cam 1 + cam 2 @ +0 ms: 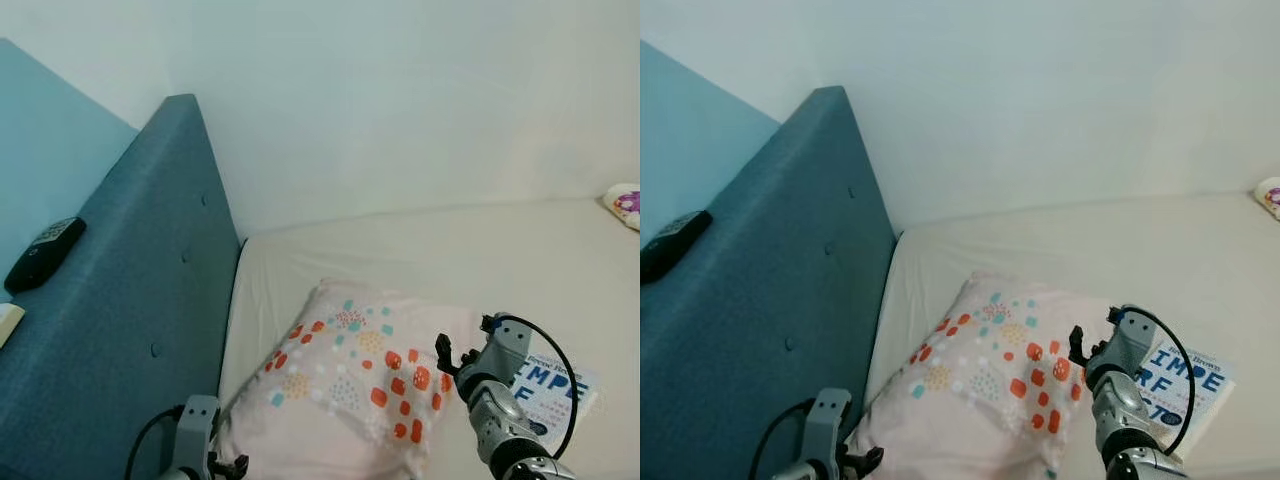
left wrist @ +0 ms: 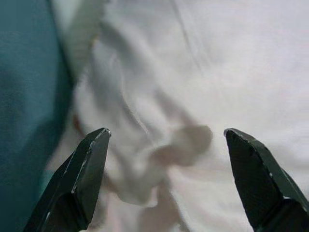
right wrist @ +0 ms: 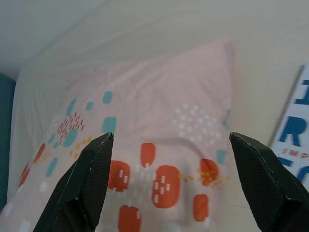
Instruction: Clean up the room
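A pink patterned pillow [image 1: 350, 385] lay on the bed [image 1: 450, 260] beside the teal headboard [image 1: 130, 320]. The left gripper [image 2: 166, 140] hovered spread over its near-left corner, and the right gripper [image 3: 171, 145] hung spread at its right edge, near a book [image 1: 555, 395].

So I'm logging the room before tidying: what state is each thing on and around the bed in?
pillow: lying flat on the bed, ungripped
book: closed, flat, beside the pillow
remote: lying on the headboard ledge
left end effector: open over the pillow's corner
right end effector: open, above the pillow
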Controlling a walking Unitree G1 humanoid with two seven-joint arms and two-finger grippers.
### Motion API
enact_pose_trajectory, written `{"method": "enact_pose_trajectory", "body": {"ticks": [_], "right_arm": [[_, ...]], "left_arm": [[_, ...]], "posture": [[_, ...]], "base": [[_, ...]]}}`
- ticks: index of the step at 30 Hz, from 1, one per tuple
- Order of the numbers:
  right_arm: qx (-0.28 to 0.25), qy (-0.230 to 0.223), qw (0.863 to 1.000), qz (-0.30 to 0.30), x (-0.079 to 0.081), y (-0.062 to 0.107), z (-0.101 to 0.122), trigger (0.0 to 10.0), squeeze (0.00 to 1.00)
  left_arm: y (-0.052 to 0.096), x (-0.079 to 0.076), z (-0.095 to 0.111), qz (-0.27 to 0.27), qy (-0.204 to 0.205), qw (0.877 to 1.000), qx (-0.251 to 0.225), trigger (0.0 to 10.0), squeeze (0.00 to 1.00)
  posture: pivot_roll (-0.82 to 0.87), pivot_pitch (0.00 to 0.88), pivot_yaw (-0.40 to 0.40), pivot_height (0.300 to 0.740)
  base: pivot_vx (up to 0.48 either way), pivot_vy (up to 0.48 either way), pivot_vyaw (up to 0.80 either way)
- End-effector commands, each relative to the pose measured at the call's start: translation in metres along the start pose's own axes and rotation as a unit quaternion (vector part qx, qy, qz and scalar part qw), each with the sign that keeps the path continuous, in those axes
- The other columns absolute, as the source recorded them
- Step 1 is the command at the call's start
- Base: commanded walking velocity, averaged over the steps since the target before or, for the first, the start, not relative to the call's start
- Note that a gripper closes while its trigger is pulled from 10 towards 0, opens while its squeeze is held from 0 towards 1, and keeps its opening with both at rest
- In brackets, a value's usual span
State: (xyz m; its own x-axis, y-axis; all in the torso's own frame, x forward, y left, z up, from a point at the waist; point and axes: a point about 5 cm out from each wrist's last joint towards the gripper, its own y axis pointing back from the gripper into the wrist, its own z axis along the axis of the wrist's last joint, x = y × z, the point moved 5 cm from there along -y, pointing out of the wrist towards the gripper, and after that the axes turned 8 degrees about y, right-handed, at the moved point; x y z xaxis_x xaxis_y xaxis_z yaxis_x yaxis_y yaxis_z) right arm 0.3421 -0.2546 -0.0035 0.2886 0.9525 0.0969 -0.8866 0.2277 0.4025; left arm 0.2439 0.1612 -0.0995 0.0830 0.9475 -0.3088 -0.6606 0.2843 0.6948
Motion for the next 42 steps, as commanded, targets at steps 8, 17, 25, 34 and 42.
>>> {"method": "enact_pose_trajectory", "body": {"ticks": [8, 17, 25, 34, 42], "right_arm": [[0.017, -0.009, 1.0, -0.014, -0.008, 0.003, -0.011, 10.0, 0.0], [0.016, 0.004, 1.0, -0.026, -0.013, 0.003, -0.009, 10.0, 0.0], [0.024, 0.0, 0.999, -0.043, -0.021, 0.004, -0.012, 10.0, 0.0], [0.029, 0.0, 0.998, -0.047, -0.023, 0.006, -0.016, 10.0, 0.0], [0.033, -0.001, 0.998, -0.049, -0.021, 0.006, -0.019, 10.0, 0.0]], "left_arm": [[0.003, -0.047, 0.015, -0.207, 0.141, 0.968, -0.024, 10.0, 0.0], [0.036, -0.125, 0.048, -0.521, 0.082, 0.849, -0.009, 10.0, 0.0], [0.034, -0.131, 0.026, -0.513, 0.036, 0.857, 0.023, 10.0, 0.0], [0.045, -0.121, 0.011, -0.528, 0.06, 0.845, 0.051, 10.0, 0.0], [0.032, -0.096, 0.014, -0.442, 0.088, 0.892, 0.037, 10.0, 0.0]], "posture": [[-0.15, 0.0, 0.052, 0.74], [-0.16, 0.0, 0.046, 0.74], [-0.17, 0.0, 0.046, 0.74], [-0.16, 0.0, 0.048, 0.74], [-0.15, 0.0, 0.049, 0.74]], "base": [[0.0, 0.0, 0.77], [0.0, 0.0, 0.62], [0.0, 0.0, 0.0], [0.0, -0.337, 0.0], [0.0, 0.0, 0.0]]}}
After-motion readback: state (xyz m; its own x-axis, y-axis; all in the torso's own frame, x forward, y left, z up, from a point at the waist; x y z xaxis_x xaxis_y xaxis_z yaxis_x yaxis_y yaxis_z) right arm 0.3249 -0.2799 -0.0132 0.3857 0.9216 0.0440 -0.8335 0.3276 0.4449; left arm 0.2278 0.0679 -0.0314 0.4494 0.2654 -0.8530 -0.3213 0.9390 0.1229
